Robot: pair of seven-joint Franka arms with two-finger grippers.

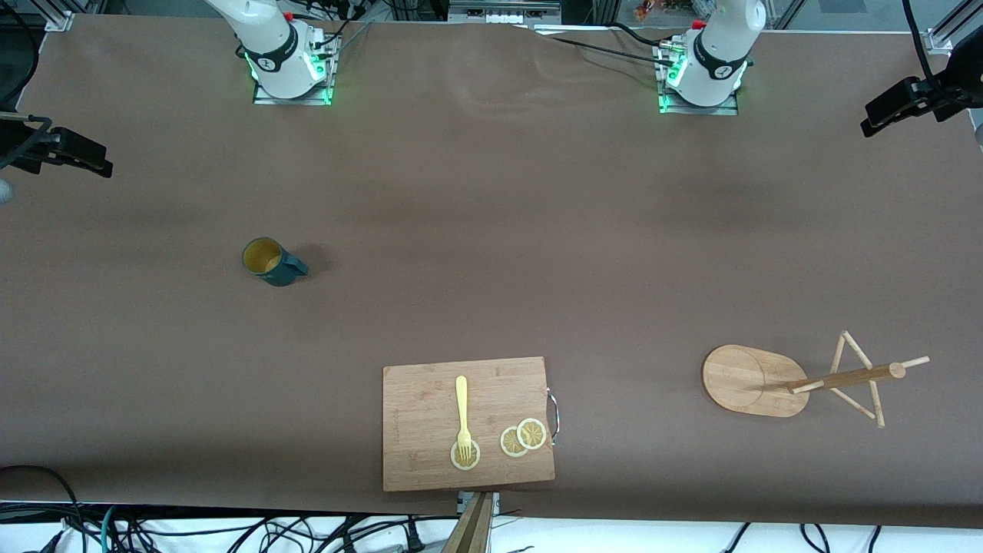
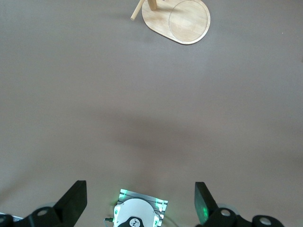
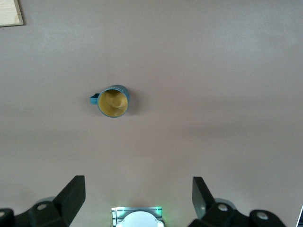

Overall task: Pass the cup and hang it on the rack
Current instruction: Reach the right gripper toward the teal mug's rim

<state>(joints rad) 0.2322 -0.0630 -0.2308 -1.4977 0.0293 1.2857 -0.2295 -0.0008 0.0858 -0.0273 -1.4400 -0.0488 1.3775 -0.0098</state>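
Teal cup (image 1: 273, 263) upright, empty | rack (image 1: 814, 380) bare

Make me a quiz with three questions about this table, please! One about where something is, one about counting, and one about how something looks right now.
1. Where does the fork lie?
A. on the cutting board
B. in the cup
C. on the rack's base

2. How many lemon slices are on the board?
A. one
B. three
C. five

3. How is the cup standing?
A. hung on a peg
B. upside down
C. upright on the table, mouth up

Answers:
1. A, the yellow fork rests on the wooden board, its tines on one slice.
2. B, two overlapping slices lie beside the one under the fork.
3. C, the yellow inside shows from above, and the rack at the left arm's end holds nothing. The left pincer and right pincer are both open and empty.
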